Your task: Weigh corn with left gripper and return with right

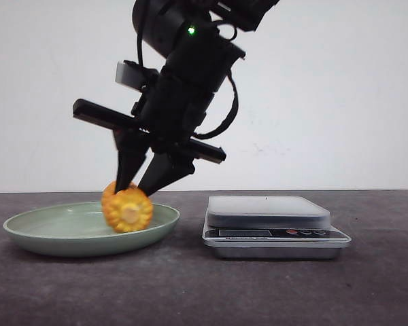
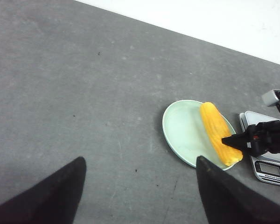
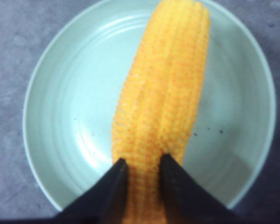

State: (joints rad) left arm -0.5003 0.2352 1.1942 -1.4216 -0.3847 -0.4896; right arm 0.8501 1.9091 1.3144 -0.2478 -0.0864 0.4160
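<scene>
The corn (image 1: 127, 209) is an orange-yellow cob lying in the pale green plate (image 1: 54, 234), its pale round end facing the front view. My right gripper (image 1: 137, 189) reaches down from above and is shut on the corn near that end. In the right wrist view its fingers (image 3: 121, 168) pinch the corn (image 3: 163, 93) over the plate (image 3: 60, 102). My left gripper (image 2: 139, 159) is open and empty over bare table, well away from the plate (image 2: 182, 130) and the corn (image 2: 217, 130). It does not show in the front view.
A silver digital kitchen scale (image 1: 268, 210) stands just right of the plate, its platform bare; it also shows in the left wrist view (image 2: 256, 119). The table is dark grey, with a white wall behind.
</scene>
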